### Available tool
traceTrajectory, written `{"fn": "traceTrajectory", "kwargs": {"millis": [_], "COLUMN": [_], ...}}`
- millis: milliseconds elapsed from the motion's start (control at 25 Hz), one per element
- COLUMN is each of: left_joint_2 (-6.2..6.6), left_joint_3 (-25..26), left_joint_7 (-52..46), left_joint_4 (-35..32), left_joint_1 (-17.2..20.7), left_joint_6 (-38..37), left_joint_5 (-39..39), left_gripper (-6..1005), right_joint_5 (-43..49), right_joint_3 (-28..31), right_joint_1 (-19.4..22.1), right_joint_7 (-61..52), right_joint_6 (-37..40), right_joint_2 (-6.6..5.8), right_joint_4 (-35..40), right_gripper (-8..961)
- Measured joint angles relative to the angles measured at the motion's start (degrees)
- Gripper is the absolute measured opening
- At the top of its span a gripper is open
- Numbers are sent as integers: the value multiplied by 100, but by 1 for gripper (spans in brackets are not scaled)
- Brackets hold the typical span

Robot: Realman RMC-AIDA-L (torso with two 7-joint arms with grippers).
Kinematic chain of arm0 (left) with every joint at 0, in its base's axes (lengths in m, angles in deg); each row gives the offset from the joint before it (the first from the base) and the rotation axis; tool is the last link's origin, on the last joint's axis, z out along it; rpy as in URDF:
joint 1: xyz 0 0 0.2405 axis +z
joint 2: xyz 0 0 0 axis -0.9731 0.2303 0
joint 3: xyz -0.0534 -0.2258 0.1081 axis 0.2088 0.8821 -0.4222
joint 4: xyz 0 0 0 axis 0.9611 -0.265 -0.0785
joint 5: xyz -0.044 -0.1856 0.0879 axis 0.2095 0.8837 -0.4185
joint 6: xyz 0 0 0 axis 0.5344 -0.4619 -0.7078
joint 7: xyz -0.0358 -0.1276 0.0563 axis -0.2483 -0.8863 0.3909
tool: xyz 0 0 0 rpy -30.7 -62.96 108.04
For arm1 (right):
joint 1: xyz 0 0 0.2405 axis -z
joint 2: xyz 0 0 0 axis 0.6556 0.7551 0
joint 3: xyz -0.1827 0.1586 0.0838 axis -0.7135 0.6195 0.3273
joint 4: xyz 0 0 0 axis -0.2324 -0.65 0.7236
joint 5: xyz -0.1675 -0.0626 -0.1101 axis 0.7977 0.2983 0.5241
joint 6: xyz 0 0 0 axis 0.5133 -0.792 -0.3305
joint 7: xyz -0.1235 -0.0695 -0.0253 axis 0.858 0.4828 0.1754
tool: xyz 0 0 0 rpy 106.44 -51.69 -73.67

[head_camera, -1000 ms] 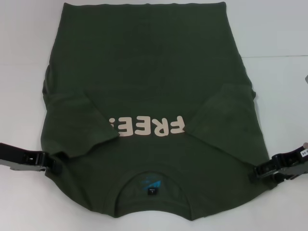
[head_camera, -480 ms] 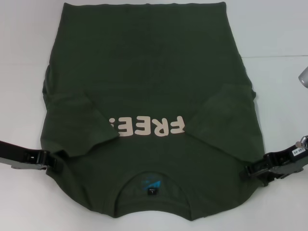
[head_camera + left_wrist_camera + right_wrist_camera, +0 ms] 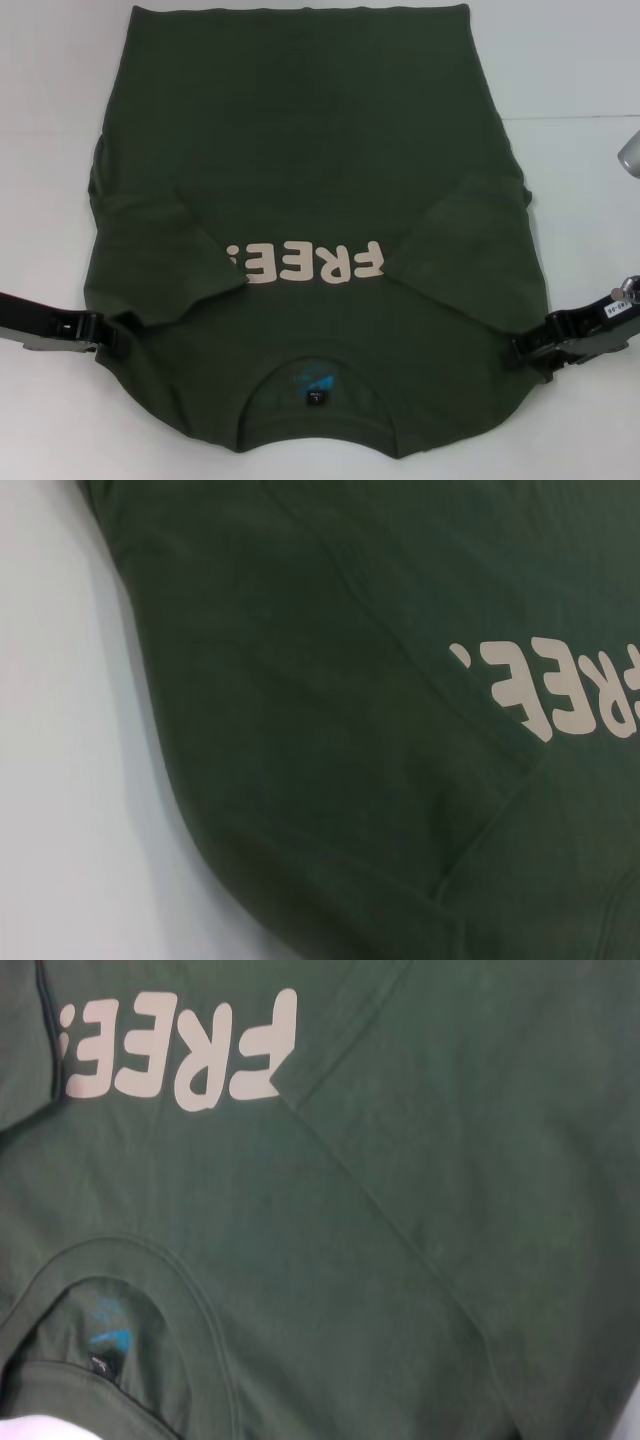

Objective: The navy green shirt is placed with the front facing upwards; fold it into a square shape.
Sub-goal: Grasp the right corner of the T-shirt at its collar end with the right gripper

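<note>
Table (image 3: 585,70): white, fills the head view. Shirt (image 3: 300,150) lies flat on it, covering the middle of the frame from top edge to bottom, front up. Hem at the top, collar (image 3: 315,362) at bottom centre with a blue label inside. Both sleeves folded inward over the chest: left sleeve (image 3: 165,255) at centre left, right sleeve (image 3: 470,250) at centre right, each partly covering the cream "FREE!" lettering (image 3: 305,262), which reads upside down.

Left gripper (image 3: 105,338): lower left of the frame, arm coming in low and nearly level from the left edge, tip touching the shirt's shoulder edge. Whether it is clamped on the cloth or loose, cannot tell.

Right gripper (image 3: 522,352): lower right, arm coming in from the right edge, tilted slightly upward toward the edge, tip at the shirt's other shoulder edge. It is open.

Left wrist view: shirt edge curving against white table, part of the lettering at the right. Right wrist view: collar, label, lettering, sleeve fold.

Grey object (image 3: 630,150) at the right edge, upper half, cut off by the frame.
</note>
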State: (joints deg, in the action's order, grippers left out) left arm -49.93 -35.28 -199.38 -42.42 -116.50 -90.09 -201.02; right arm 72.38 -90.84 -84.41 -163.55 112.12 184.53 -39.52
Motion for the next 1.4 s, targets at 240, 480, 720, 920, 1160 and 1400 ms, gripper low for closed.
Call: {"fn": "traceTrajectory", "kwargs": {"millis": [240,480,720,920,1160,1400], "left_joint_2": [0,0,7,9,23,44], "left_joint_3": [-1,0,-1,-1,-1,8], "left_joint_7": [5,16,24,29,30,31], "left_joint_4": [0,0,0,-4,-22,-36], "left_joint_1": [-7,-9,-9,-9,13,50], "left_joint_6": [1,0,-1,-1,-69,-200], "left_joint_5": [1,13,18,18,59,78], "left_gripper": [49,49,49,49,50,50], "right_joint_5": [4,7,8,7,-9,-31], "right_joint_3": [-107,-184,-251,-275,-265,-222], "right_joint_1": [-59,-110,-139,-139,-134,-121], "right_joint_7": [3,-24,-28,7,143,264], "right_joint_6": [-2,-9,-21,-41,-33,81], "right_joint_2": [12,35,57,61,43,-10], "right_joint_4": [22,25,16,25,51,86], "right_gripper": [648,492,355,198,45,39]}}
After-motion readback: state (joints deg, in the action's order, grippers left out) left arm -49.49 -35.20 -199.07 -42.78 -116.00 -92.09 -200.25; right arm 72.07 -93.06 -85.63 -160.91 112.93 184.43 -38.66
